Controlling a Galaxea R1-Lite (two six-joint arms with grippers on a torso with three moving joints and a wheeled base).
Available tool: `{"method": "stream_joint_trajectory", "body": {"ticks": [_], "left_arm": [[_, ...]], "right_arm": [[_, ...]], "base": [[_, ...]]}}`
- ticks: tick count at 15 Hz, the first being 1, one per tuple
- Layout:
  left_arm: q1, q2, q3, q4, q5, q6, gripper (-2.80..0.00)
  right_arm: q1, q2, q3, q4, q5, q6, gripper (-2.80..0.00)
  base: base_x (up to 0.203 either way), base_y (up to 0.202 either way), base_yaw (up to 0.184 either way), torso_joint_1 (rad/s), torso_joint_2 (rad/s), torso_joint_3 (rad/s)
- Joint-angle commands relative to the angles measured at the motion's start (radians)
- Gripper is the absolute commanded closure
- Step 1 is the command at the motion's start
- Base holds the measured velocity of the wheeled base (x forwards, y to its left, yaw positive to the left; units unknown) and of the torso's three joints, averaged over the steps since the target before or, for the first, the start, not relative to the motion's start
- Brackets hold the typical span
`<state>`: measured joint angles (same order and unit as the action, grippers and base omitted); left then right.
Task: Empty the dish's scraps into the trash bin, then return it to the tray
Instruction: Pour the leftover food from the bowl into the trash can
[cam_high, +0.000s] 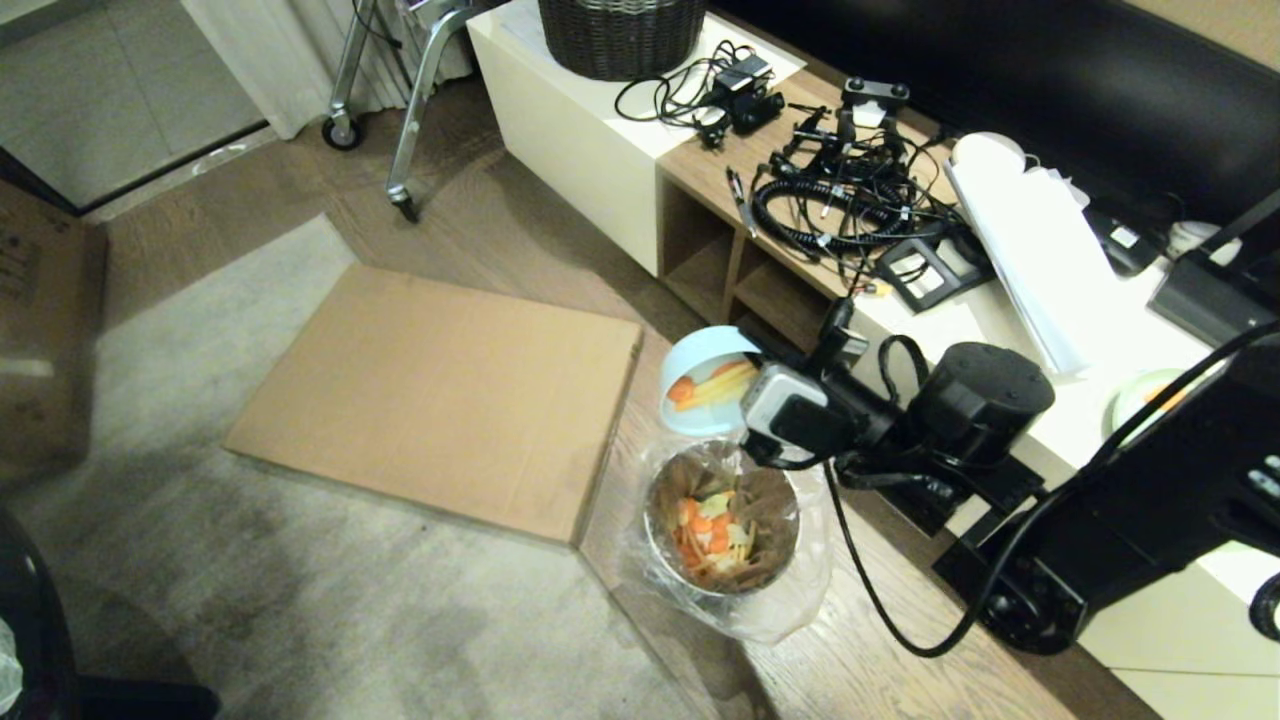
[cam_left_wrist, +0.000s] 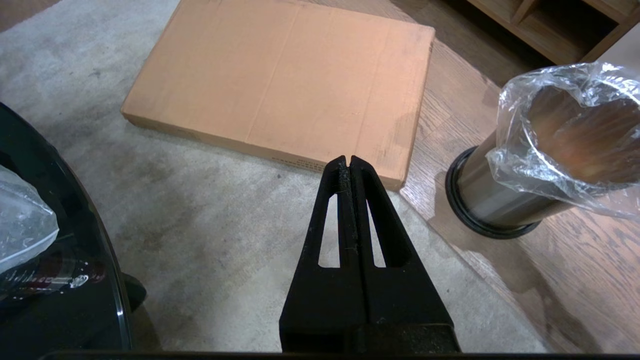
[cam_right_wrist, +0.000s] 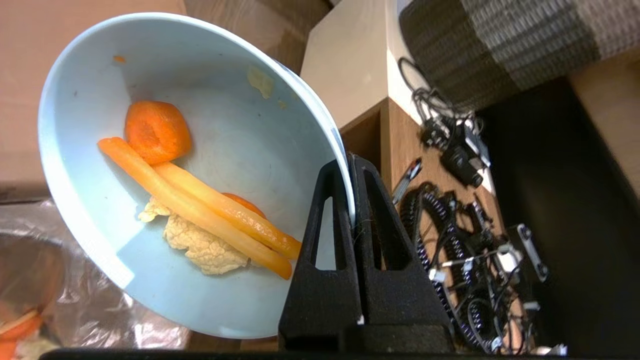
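The pale blue dish (cam_high: 700, 372) hangs tipped on its side just above the trash bin (cam_high: 722, 530), its mouth turned toward the bin. My right gripper (cam_high: 752, 388) is shut on the dish's rim; in the right wrist view the gripper (cam_right_wrist: 348, 165) pinches the rim of the dish (cam_right_wrist: 165, 115). Scraps (cam_right_wrist: 200, 215) still cling inside: a carrot slice, two yellow-orange strips and a pale lump. More scraps (cam_high: 712, 535) lie in the lined steel bin (cam_left_wrist: 500, 200). My left gripper (cam_left_wrist: 348, 162) is shut and empty, parked over the carpet. The tray is hidden.
A flat cardboard sheet (cam_high: 440, 400) lies on the floor left of the bin. A low cabinet (cam_high: 570, 130) carries a woven basket (cam_high: 620, 35) and tangled cables (cam_high: 850, 190). A pale plate (cam_high: 1150, 398) sits behind my right arm. A dark round glass table (cam_left_wrist: 60, 260) stands near the left gripper.
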<state>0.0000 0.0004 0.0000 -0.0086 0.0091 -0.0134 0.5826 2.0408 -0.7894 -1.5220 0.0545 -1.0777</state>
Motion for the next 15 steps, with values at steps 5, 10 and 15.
{"method": "stream_joint_trajectory", "body": {"ticks": [5,10,15], "left_arm": [[0.000,0.000,0.000,-0.001,0.000,0.000,0.00],[0.000,0.000,0.000,-0.001,0.000,0.000,0.00],[0.000,0.000,0.000,-0.001,0.000,0.000,0.00]], "right_arm": [[-0.019,-0.035,0.040,-0.048,0.203,-0.076,0.00],[-0.076,-0.050,0.063,-0.048,0.311,-0.136,0.00],[-0.111,-0.024,0.048,-0.048,0.416,-0.183,0.00]], "base": [[0.000,0.000,0.000,0.000,0.00,0.000],[0.000,0.000,0.000,0.000,0.00,0.000],[0.000,0.000,0.000,0.000,0.00,0.000]]}}
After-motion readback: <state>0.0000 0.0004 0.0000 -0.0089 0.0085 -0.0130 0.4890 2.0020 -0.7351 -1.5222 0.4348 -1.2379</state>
